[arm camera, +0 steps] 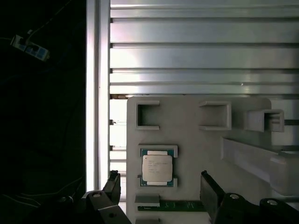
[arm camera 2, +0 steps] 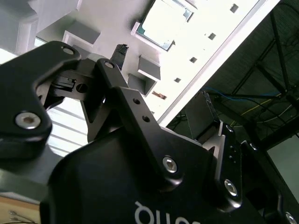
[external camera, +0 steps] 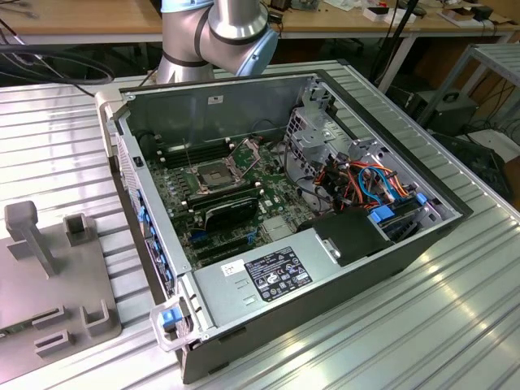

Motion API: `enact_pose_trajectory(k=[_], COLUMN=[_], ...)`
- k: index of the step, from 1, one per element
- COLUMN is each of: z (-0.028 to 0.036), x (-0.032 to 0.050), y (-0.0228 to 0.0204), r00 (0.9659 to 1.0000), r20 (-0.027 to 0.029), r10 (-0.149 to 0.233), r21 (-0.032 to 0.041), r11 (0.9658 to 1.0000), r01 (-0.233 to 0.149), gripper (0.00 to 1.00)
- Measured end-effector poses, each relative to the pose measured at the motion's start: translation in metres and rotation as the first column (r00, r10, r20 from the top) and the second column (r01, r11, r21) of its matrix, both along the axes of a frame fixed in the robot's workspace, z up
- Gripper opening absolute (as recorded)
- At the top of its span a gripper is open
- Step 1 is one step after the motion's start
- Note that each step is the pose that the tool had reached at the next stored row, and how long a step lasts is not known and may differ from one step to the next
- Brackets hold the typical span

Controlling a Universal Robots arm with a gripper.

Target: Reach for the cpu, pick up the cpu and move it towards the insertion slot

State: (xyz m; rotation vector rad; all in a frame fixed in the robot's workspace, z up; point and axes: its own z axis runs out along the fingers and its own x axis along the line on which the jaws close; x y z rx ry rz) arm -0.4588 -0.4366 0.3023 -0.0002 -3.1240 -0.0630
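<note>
The cpu (arm camera: 159,168) is a small pale square chip lying flat in a raised nest on the grey fixture plate (arm camera: 196,144). In the first wrist view my gripper (arm camera: 161,189) hangs above it, open, with one black finger (arm camera: 113,183) to each side of the chip and nothing between them. The second wrist view shows the cpu (arm camera 2: 161,22) beyond the gripper (arm camera 2: 163,81) and its dark linkages. In the exterior view the insertion slot (external camera: 213,173) sits on the motherboard inside the open computer case, its metal retention plate (external camera: 244,150) hinged up.
The case (external camera: 390,244) holds a silver power supply (external camera: 252,280), a black card (external camera: 231,210), a drive cage (external camera: 325,138) and coloured cables (external camera: 370,180). The fixture plate (external camera: 49,280) carries upright posts and brackets. A green strip (arm camera: 180,205) lies near the cpu. Ribbed aluminium table (arm camera: 201,56) surrounds everything.
</note>
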Motion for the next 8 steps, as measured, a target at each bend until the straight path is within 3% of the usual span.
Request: enact_pose_trajectory(k=[8], z=[-0.0034], x=[0.0000], y=[-0.0004], r00=[1.0000], r20=[0.0000], r10=[0.000], r21=[0.0000], r11=[1.0000], r01=[0.000], gripper=[0.78])
